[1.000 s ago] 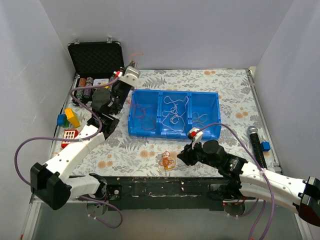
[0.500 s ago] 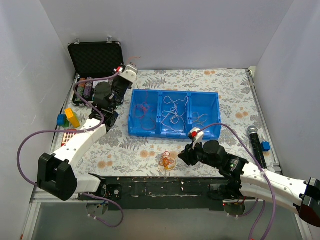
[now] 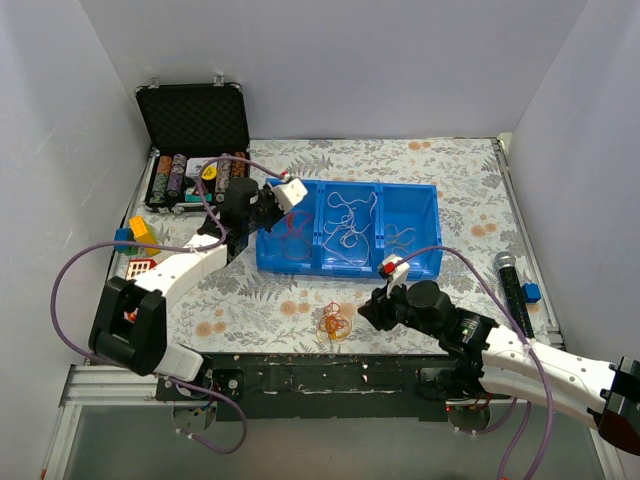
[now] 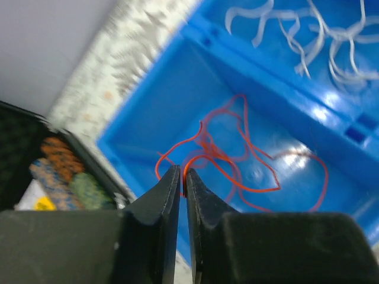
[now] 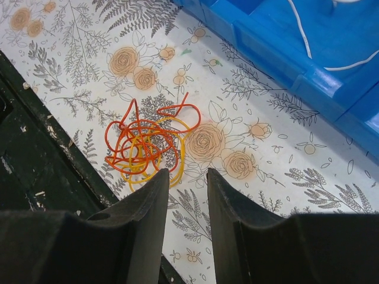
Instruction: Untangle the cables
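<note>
left hand [image 4: 183, 171] opening on red cable [image 4: 208, 147] over blue bin [image 4: 154, 100] | right hand [image 5: 188, 175] released above orange-red tangle [image 5: 144, 146]

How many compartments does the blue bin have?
3, side by side: the left compartment holds red wires, the middle compartment white wires, the right compartment a few pale wires. None looks hidden.

Your right gripper [image 5: 188, 177] hangs over the flowered cloth [image 5: 266, 177], fingers parted. The tangle of cables [image 5: 145, 145], red and orange knotted together, lies on the cloth just ahead of the fingertips, untouched, near the black table edge [image 5: 35, 160]. Blue bin [image 5: 308, 77] at upper right; white cable [image 5: 299, 29] inside.
</note>
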Controlling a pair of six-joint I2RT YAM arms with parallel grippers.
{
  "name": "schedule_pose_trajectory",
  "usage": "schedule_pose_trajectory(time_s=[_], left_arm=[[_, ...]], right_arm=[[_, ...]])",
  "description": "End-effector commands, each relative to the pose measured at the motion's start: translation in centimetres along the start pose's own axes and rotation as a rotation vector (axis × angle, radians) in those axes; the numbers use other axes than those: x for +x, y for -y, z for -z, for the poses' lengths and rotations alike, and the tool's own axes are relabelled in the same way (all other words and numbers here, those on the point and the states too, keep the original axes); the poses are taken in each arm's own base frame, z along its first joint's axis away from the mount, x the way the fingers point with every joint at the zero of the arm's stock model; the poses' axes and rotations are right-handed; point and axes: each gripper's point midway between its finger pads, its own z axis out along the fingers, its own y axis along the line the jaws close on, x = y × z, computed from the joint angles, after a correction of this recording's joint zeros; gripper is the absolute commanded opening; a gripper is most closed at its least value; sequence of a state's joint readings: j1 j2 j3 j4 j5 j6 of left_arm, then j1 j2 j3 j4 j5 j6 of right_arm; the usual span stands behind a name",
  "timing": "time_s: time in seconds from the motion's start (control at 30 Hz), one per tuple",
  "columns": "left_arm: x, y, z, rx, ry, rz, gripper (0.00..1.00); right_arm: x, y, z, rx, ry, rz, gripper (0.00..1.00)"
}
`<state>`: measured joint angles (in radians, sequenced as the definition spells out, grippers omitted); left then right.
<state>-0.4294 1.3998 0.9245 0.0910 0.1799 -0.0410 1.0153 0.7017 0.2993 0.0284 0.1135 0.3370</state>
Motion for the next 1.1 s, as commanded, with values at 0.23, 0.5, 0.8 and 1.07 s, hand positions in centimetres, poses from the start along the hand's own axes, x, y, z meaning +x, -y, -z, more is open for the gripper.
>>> schedule_pose_trajectory(time_s=[0.23, 0.5, 0.8, 1.07], left_arm=[[1.7, 1.7, -0.9, 0.133, -0.155, 0.045, 0.65], [-5.1, 4.5, 5.5, 0.343, 0.102, -0.123, 0.98], [-3.9, 20.4, 13.5, 0.882, 0.222, -0.241, 0.98], [-0.4, 25.1, 10.9, 1.102, 0.158, -0.339, 0.79]], right_arm=[[-3.2, -0.7, 0.5, 0.001, 0.075, -0.02, 0.4], [-3.2, -0.8, 0.7, -0.006, 0.082, -0.014, 0.41], [-3.3, -0.9, 0.6, -0.01, 0.084, -0.017, 0.41], [-3.6, -0.8, 0.9, -0.002, 0.095, -0.033, 0.4]])
